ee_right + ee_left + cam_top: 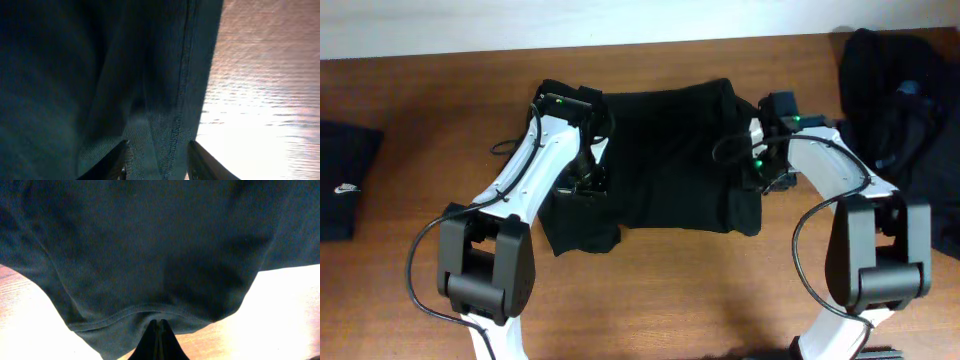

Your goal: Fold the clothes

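Observation:
A black T-shirt point(665, 150) lies spread on the wooden table point(670, 300), one of the clothes. My left gripper point(588, 185) is at its left edge. In the left wrist view the gripper point(160, 322) is shut, its tips hovering empty above the shirt near its stitched hem. My right gripper point(760, 172) is at the shirt's right edge. Seen from the right wrist, its jaws point(157, 145) stand apart, astride the seamed edge of the fabric point(75, 75), which lies flat between the fingers.
A folded black garment with a small white logo point(342, 180) rests at the table's far left. A heap of black clothes point(905, 100) lies at the back right. Bare wood runs along the front between the two arm bases.

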Action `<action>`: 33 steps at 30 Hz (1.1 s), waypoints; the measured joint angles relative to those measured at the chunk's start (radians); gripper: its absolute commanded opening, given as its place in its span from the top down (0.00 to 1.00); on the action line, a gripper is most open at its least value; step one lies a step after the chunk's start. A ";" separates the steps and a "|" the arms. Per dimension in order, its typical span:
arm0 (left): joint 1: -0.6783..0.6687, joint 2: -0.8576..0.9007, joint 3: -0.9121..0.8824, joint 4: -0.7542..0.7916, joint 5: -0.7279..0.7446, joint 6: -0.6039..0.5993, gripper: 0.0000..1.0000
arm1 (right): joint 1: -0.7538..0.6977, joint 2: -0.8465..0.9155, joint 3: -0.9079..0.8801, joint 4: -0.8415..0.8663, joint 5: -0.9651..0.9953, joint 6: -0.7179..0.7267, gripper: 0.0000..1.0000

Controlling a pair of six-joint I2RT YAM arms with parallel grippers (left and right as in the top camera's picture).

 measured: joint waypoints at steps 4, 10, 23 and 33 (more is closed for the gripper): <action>0.000 0.000 0.000 0.000 0.000 0.000 0.98 | 0.000 0.000 -0.027 0.031 -0.011 0.002 0.59; 0.000 0.000 0.000 0.000 0.000 0.000 0.98 | 0.002 0.000 -0.036 0.055 -0.057 -0.005 0.59; 0.000 0.000 0.000 0.000 0.000 0.000 0.98 | 0.019 0.000 -0.036 0.103 -0.076 -0.006 0.59; 0.000 0.000 -0.001 -0.006 -0.026 0.000 0.98 | 0.023 0.000 -0.036 0.118 -0.092 -0.006 0.58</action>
